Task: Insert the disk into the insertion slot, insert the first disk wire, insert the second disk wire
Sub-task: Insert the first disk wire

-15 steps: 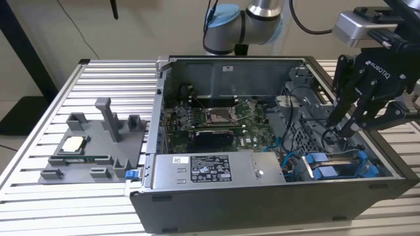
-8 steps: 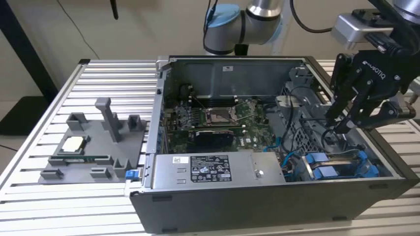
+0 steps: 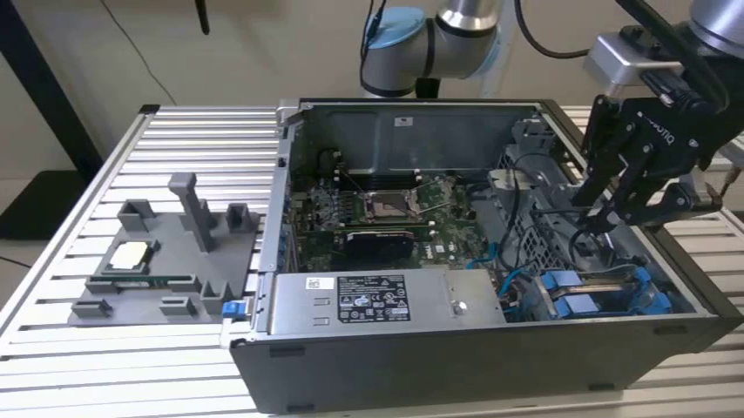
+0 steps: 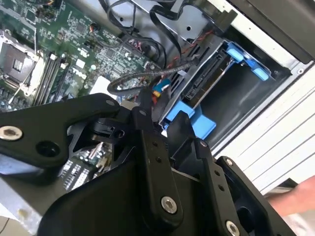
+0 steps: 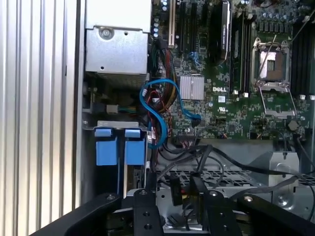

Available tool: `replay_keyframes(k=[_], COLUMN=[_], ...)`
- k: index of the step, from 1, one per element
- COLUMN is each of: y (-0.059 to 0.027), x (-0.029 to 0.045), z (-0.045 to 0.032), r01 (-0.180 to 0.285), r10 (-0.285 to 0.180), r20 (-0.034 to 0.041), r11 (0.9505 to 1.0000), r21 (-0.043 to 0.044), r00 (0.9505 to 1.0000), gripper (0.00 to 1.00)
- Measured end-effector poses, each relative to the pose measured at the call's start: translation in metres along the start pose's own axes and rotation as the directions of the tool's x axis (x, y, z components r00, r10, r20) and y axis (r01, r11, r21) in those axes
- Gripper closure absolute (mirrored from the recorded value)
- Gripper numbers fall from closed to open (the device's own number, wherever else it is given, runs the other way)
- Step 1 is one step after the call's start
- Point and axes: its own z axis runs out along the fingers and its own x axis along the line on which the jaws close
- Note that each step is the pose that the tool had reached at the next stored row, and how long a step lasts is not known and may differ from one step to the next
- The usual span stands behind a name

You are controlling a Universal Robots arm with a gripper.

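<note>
Gripper (image 3: 587, 225), fingers narrowly parted, hangs inside one open computer case (image 3: 465, 366).
One disk (image 4: 204, 81) sits in the insertion slot (image 3: 560, 292) in the case's corner. Two blue tabs (image 5: 106, 147) stand side by side there, just beside one grey power supply box (image 3: 384, 296).

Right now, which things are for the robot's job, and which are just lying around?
For the job: gripper, disk, insertion slot, black wire near the gripper.
Just lying about: grey fixture tray, chip on it, power supply box.
</note>
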Motion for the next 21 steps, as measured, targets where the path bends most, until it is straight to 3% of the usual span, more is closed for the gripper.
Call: replay_keyframes(k=[2, 5, 7, 9, 21], y=[-0.0001, -0.0001, -0.0001, -0.0001, -0.0001], x=[0.0001, 0.0001, 0.0009, 0.0016, 0.0021], z=[0.0013, 0.0014, 0.0013, 0.0012, 0.0011], r01=[0.0, 0.0, 0.0, 0.0, 0.0], r10=[0.0, 0.0, 0.0, 0.0, 0.0], r20=[0.007, 0.0082, 0.0082, 0.0083, 0.0082], r11=[1.0, 1.0, 1.0, 1.0, 1.0], r21=[0.0001, 0.0001, 0.0001, 0.0001, 0.0001], r00=[1.0, 1.0, 1.0, 1.0, 1.0], gripper=[0.6, 0.62, 0.75, 0.8, 0.81])
